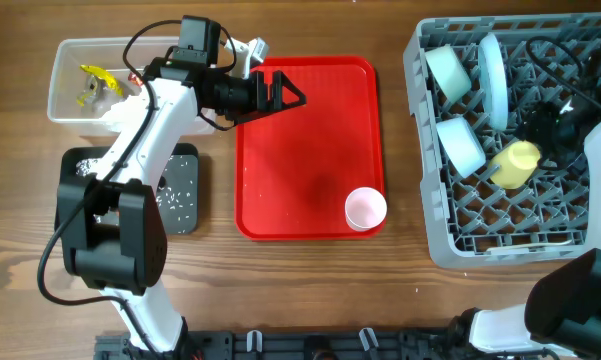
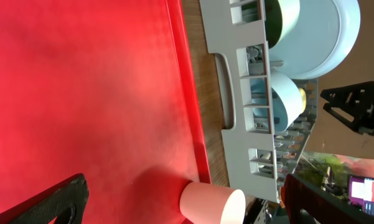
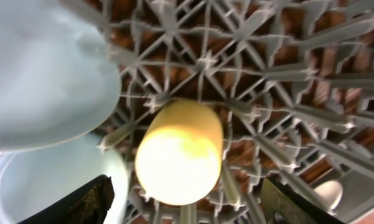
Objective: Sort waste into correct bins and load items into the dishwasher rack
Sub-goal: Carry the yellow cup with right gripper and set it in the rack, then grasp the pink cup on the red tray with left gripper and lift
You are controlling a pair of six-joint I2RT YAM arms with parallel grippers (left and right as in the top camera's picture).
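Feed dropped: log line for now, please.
left gripper open over red tray; right gripper open above yellow cup in rack; pink cup on tray

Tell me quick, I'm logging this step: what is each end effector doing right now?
Left end effector: open, empty, over the red tray.
Right end effector: open, above the yellow cup upside down in the rack, not gripping it.

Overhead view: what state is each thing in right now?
Pink cup: standing on red tray.
Yellow cup: upside down in rack.
Plate: on edge in rack.
Far bowl: on edge.
Near bowl: on edge.
Clear tub: holds yellow scrap.
Black tray: holds white grains.
Left claw: open, empty.
Right claw: open over yellow cup.
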